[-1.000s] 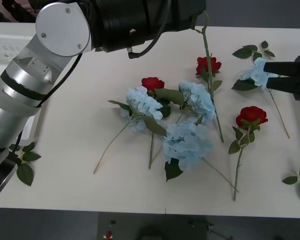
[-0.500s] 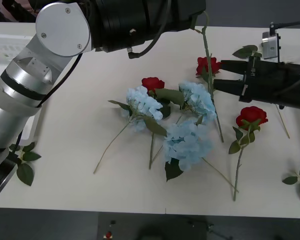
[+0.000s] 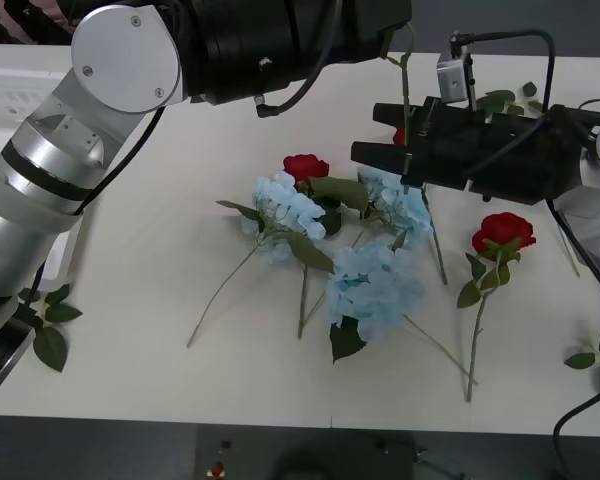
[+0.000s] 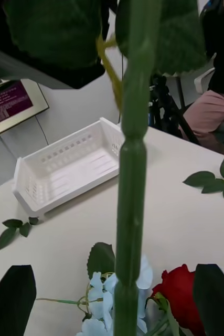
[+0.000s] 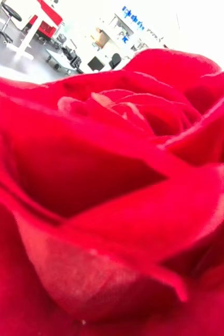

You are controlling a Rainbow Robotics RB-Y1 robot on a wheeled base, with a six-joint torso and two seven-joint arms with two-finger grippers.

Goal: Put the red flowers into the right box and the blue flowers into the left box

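Worktop (image 3: 160, 300): smooth, matt white surface. Left box (image 4: 64, 173): white plastic, slotted walls, slight sheen. Red flowers (image 3: 502, 232): cloth petals, velvety and matt; close up in the left wrist view (image 5: 112, 199) the fabric looks soft with fine texture. Blue flowers (image 3: 375, 285): thin cloth petals, frilly, matt. Stem (image 4: 130, 184): smooth green plastic, jointed. Left arm (image 3: 120, 60): satin silver metal joint cap, glossy black casing.

Right gripper (image 3: 365, 132) (jaws apart) beside hanging stem (image 3: 410, 95).

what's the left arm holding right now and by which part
A red rose, its stem hanging down; the grip point is hidden. The right gripper is open around that stem.
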